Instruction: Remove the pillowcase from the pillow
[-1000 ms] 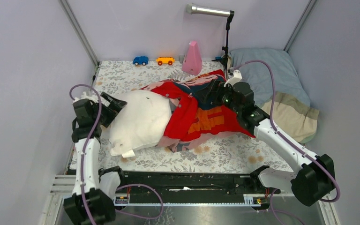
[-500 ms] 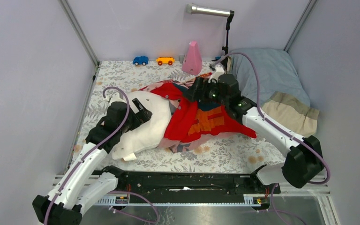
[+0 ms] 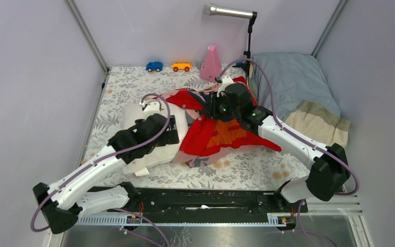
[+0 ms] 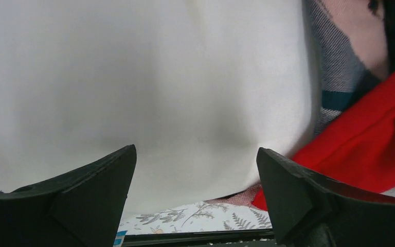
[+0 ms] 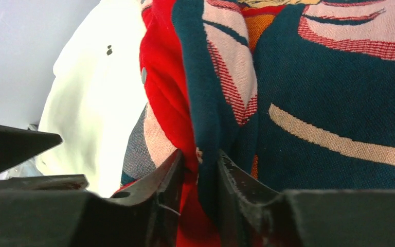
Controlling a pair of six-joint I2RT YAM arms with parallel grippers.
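**Right gripper pinching the pillowcase, left gripper gaping over the pillow**

From the top external camera, the pillow (image 3: 132, 116) is lying on the left half of the floral sheet (image 3: 133, 82). Its right end is sitting under the bunched pillowcase (image 3: 221, 136), which is spreading red and orange toward the middle. The left gripper (image 3: 175, 129) is reaching across the white pillow toward the edge of the case. The right gripper (image 3: 212, 109) is pressing into the top of the bunched cloth. A grey-blue pillow (image 3: 293, 82) is resting against the far right corner.

In the left wrist camera, the left gripper (image 4: 195, 154) is standing with its fingers (image 4: 97, 180) wide apart and nothing between them. The pillow (image 4: 159, 77) is filling most of the view, and the pillowcase (image 4: 370, 144) is showing red at the right edge.

In the right wrist camera, the right gripper (image 5: 200, 159) is squeezing a raised fold of the pillowcase (image 5: 313, 103). Its fingers (image 5: 164, 180) are nearly together, with teal and red cloth caught between them. The pillow (image 5: 97, 103) is showing at the left beyond the fold.
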